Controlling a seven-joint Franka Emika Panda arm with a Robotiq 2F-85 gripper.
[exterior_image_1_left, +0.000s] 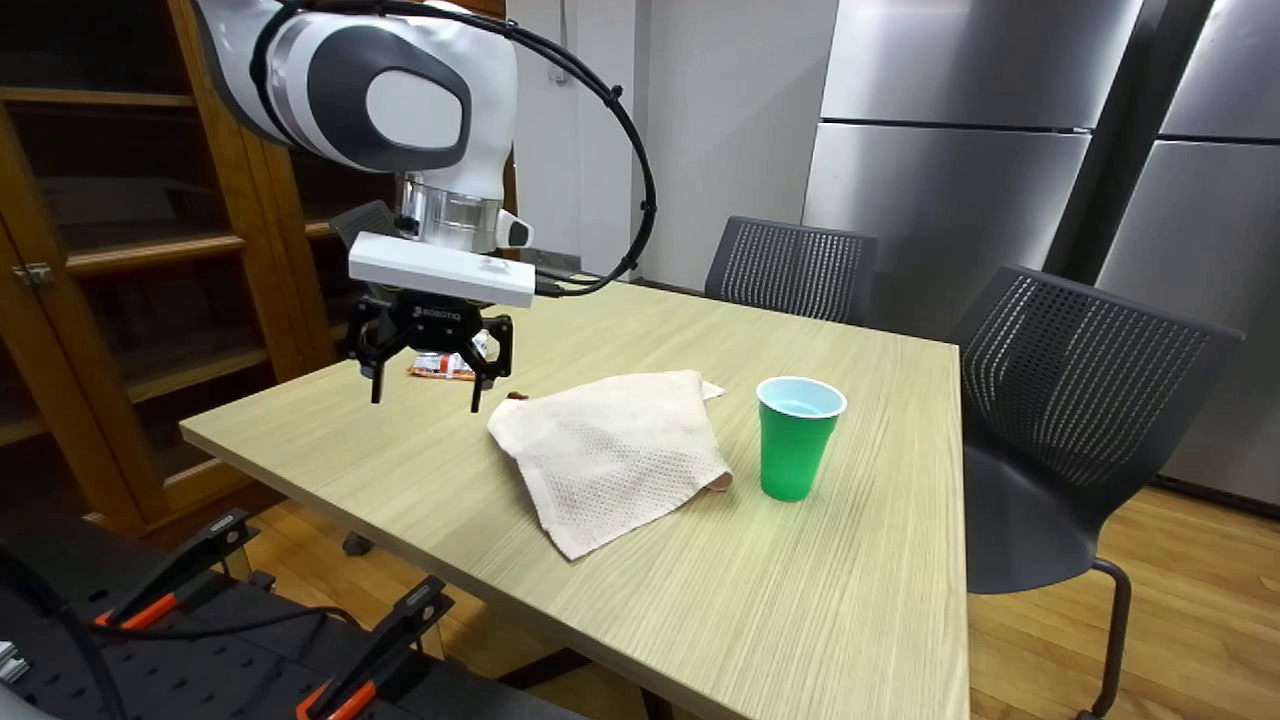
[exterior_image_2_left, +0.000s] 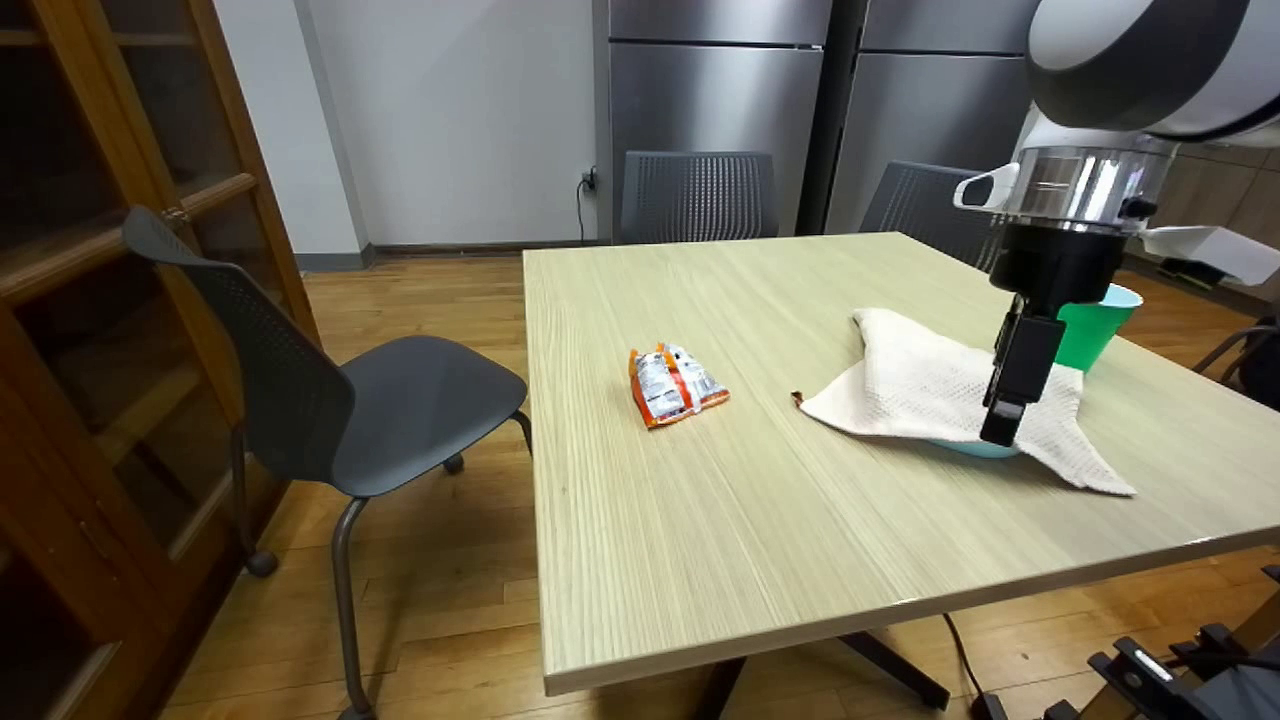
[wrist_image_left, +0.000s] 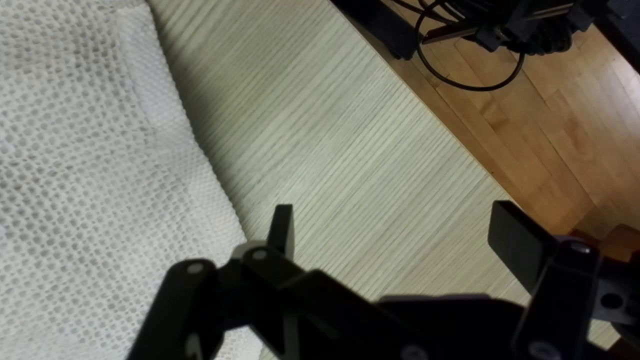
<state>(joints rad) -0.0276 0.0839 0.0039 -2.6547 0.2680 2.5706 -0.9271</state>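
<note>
I see the end effector (exterior_image_1_left: 426, 398) above the table (exterior_image_2_left: 720, 540), its jaws spread wide. Nearest to it, a cream cloth (exterior_image_1_left: 615, 445) lies rumpled on the table, partly covering a light-blue object (exterior_image_2_left: 968, 449) visible in an exterior view. I note a green cup (exterior_image_1_left: 790, 455) standing upright near the cloth and an orange-and-silver packet (exterior_image_2_left: 672, 386) lying well apart.
</note>
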